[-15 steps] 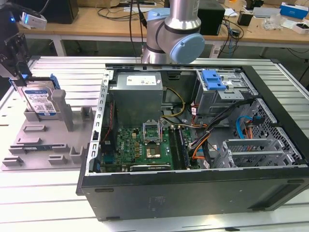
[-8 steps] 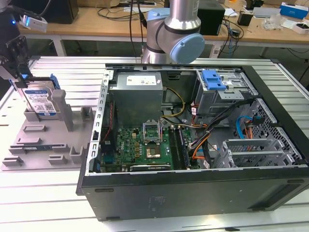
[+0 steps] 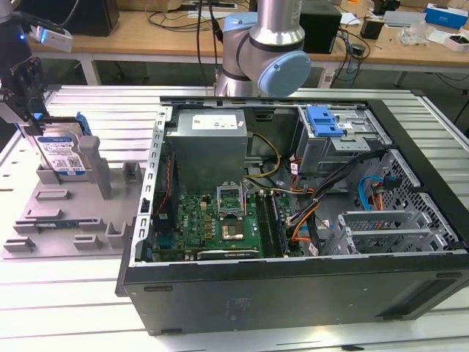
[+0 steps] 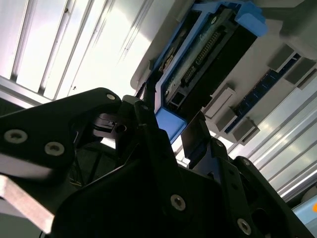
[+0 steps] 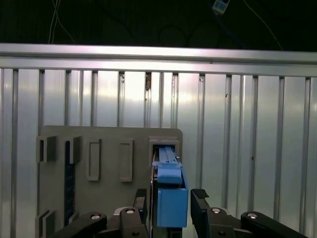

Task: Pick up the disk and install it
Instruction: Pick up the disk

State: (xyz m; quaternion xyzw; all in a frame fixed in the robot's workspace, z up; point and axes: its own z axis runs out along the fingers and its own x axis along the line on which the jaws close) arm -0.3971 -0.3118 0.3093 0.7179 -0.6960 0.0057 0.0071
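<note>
No words, numbers or signs can be read anywhere. In the exterior view, the disk (image 3: pixel 53 147) stands upright and carries a blue-and-white label (image 3: pixel 67 160); its print is too small to make out. The power supply (image 3: pixel 209 154) inside the open computer case (image 3: pixel 293 293) has a white sticker (image 3: pixel 217 121) with dark lines of print, also unreadable. A blue box (image 3: pixel 447 15) on the far desk (image 3: pixel 146 33) shows pale markings, not legible.
</note>
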